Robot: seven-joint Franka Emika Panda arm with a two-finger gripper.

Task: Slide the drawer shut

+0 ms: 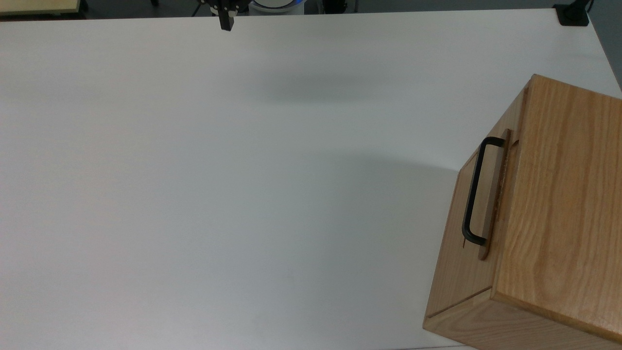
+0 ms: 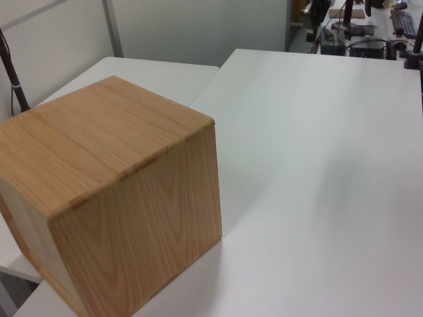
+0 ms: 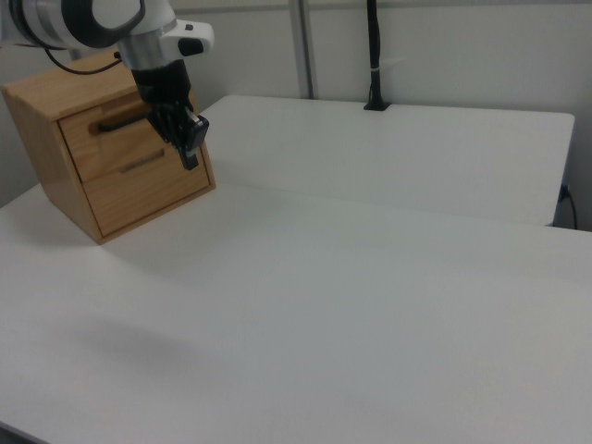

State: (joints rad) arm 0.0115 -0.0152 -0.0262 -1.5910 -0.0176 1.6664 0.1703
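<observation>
The drawer [image 1: 488, 194] sits in the upper part of the oak-grained cabinet [image 1: 549, 204], at about 3 to 4 o'clock in the top view. Its front panel stands only slightly proud of the cabinet face, with a thin gap showing along its edge. The black bar handle [image 1: 474, 192] runs along the panel and points toward the middle of the white table [image 1: 218, 184]. In the right view the drawer [image 3: 120, 143] appears at roughly 10 o'clock, with a lower front panel [image 3: 148, 190] beneath it.

The cabinet rests on the table near the edge. In the left view the cabinet [image 2: 112, 198] shows its plain back and side at 8 o'clock.

The gripper [image 1: 226, 22] is at 11 o'clock in the top view, at the far rim of the table, well apart from the drawer. In the right view the gripper [image 3: 190, 153] hangs below the white arm [image 3: 102, 23] and overlaps the cabinet front in line of sight. The fingers appear pressed together into a single dark tip, with nothing between them.

A black post [image 3: 375, 55] stands at the table's far edge in the right view, at about 12 o'clock.
</observation>
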